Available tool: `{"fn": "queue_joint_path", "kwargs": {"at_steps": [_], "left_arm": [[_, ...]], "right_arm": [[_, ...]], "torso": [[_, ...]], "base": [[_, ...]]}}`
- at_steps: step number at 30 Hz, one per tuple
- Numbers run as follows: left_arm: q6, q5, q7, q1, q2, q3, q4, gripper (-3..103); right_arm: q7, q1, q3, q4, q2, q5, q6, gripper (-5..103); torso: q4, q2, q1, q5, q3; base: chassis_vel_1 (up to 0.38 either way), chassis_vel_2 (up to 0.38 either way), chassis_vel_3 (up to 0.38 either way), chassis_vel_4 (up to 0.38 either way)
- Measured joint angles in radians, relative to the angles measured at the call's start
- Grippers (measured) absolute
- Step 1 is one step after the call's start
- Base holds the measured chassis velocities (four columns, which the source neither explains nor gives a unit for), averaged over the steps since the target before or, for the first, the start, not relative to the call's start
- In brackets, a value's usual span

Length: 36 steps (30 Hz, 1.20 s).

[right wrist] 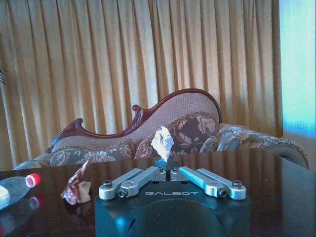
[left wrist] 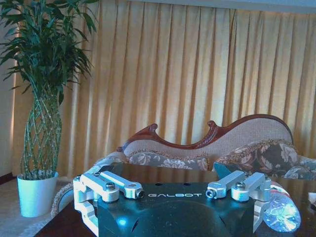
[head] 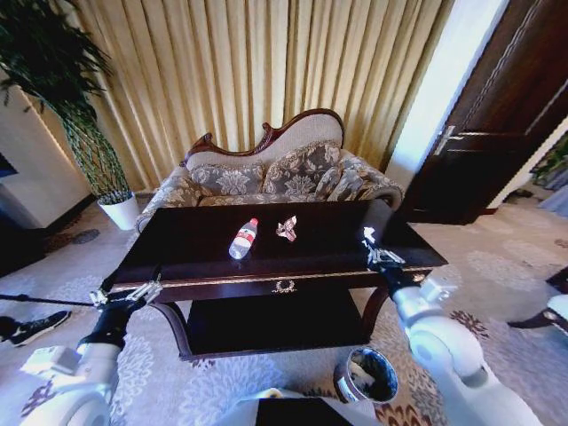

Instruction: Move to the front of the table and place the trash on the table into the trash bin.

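Bottle [right wrist: 14, 188]: base cut off by the right wrist view's edge. Trash bin [head: 366, 376]: within the frame in head view; contents too small to identify.

Clear bottle [head: 243, 239], red cap, lies on its side mid-table [head: 222, 275]; the pinkish wrapper scrap [head: 287, 228] sits crumpled just beside it; white paper ball [head: 369, 234] near the right edge; dark bin [head: 366, 376] stands on the carpet below

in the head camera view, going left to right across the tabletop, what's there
left gripper at the table's front left corner → plastic bottle → wrapper scrap → white paper ball, with the right gripper closed on it.
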Motion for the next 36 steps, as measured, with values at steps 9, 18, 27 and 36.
{"fn": "queue_joint_path", "kwargs": {"at_steps": [9,18,27,36], "left_arm": [[-0.003,-0.012,-0.001,0.000,0.013,-0.003,0.000,100],[-0.013,-0.011,-0.001,-0.001,0.005,-0.001,0.000,100],[-0.020,-0.010,0.001,-0.006,-0.006,-0.003,0.000,100],[-0.020,-0.010,0.001,-0.015,-0.014,-0.002,0.000,100]], "right_arm": [[0.000,-0.062,0.015,0.054,0.042,-0.033,-0.001,0],[-0.001,-0.059,-0.026,0.000,0.072,-0.087,0.000,0],[-0.022,0.021,-0.073,-0.416,0.100,-0.187,0.035,0],[-0.034,0.140,-0.098,-0.830,0.131,-0.231,0.085,0]], "torso": [[0.0001,0.000,0.000,0.0001,0.000],[0.0000,0.001,-0.001,-0.0003,0.000],[0.0003,-0.001,0.001,0.0004,0.001],[0.0002,0.000,0.000,0.0001,0.000]], "base": [[0.107,-0.116,-0.109,0.128],[0.148,-0.170,-0.155,0.145],[0.003,0.002,0.011,-0.002],[-0.010,0.011,0.016,-0.009]]}}
